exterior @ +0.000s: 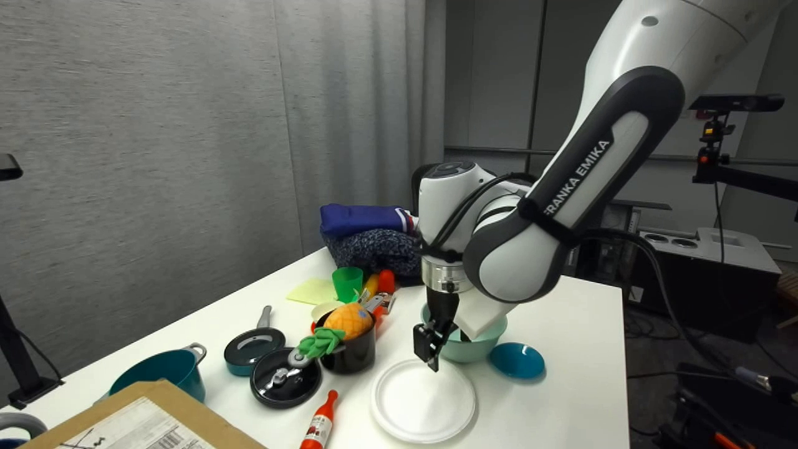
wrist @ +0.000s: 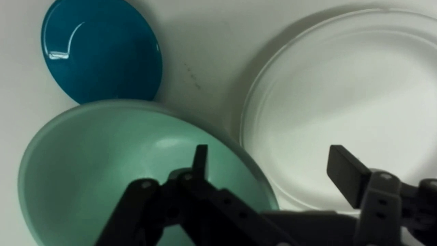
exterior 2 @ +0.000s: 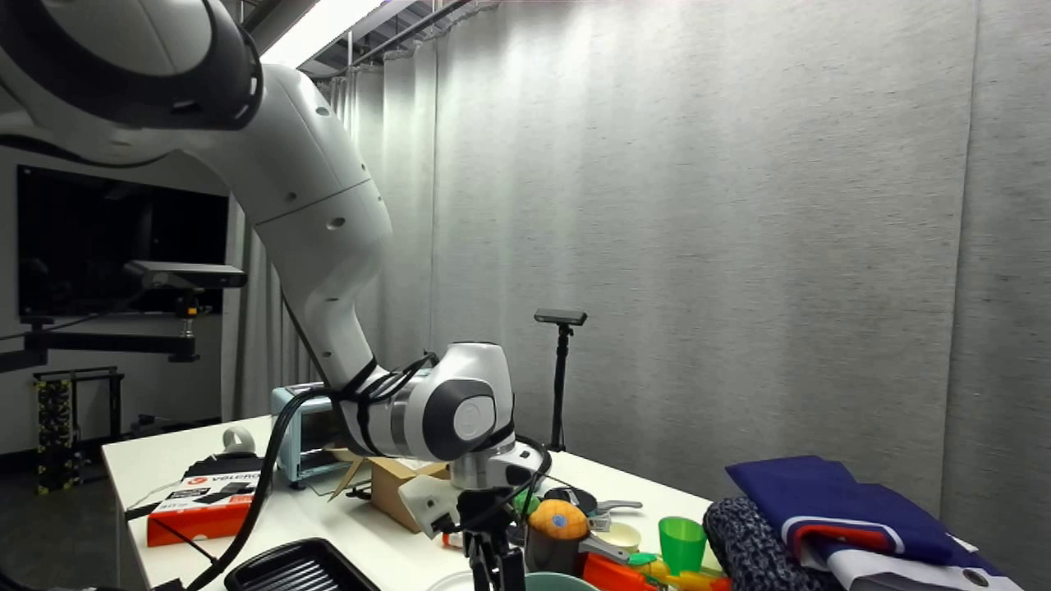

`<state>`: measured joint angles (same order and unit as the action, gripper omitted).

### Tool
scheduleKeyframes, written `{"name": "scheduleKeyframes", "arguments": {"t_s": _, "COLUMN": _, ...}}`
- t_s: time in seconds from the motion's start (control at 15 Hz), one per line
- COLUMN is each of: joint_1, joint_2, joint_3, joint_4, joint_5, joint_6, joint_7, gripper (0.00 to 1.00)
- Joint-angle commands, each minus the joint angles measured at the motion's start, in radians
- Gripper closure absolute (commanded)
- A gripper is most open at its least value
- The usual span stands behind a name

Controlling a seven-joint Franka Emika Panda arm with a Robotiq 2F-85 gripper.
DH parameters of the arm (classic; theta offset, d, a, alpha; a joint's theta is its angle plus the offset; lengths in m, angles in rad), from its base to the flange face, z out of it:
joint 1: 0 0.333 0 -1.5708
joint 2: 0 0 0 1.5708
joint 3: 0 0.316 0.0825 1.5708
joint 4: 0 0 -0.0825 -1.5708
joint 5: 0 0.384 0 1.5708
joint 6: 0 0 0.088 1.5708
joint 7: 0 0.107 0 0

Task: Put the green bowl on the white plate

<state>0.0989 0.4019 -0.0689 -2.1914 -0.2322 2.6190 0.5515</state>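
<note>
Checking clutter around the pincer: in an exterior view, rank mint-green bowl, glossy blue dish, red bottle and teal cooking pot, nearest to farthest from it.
1. Mint-green bowl: partly behind the pincer.
2. Glossy blue dish: right of the bowl.
3. Red bottle: left, toward the camera.
4. Teal cooking pot: far left, partly hidden by the cardboard box.
Sides as in that view.

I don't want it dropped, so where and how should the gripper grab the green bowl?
Probably by the rim facing the plate, from above: the green bowl stands open side up, and in the wrist view that edge runs between the fingers of the open gripper.
</note>
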Motion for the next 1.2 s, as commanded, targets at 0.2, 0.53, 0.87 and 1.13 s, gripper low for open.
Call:
{"name": "scheduleKeyframes", "arguments": {"t_s": 0.2, "joint_1": 0.049, "joint_2": 0.034, "joint_3": -0.057, "joint_4": 0.028, "joint_5": -0.004, "joint_6": 0.026, "joint_7": 0.001, "gripper": 0.67}}
{"name": "scheduleKeyframes", "arguments": {"t_s": 0.53, "joint_1": 0.12, "joint_2": 0.02, "joint_3": -0.156, "joint_4": 0.042, "joint_5": -0.091, "joint_6": -0.024, "joint_7": 0.096, "gripper": 1.0}}
{"name": "scheduleKeyframes", "arguments": {"t_s": 0.87, "joint_1": 0.146, "joint_2": -0.005, "joint_3": -0.175, "joint_4": 0.045, "joint_5": -0.145, "joint_6": -0.039, "joint_7": 0.148, "gripper": 0.99}}
{"name": "scheduleKeyframes", "arguments": {"t_s": 1.13, "joint_1": 0.14, "joint_2": -0.056, "joint_3": -0.138, "joint_4": 0.023, "joint_5": -0.14, "joint_6": -0.001, "joint_7": 0.118, "gripper": 0.99}}
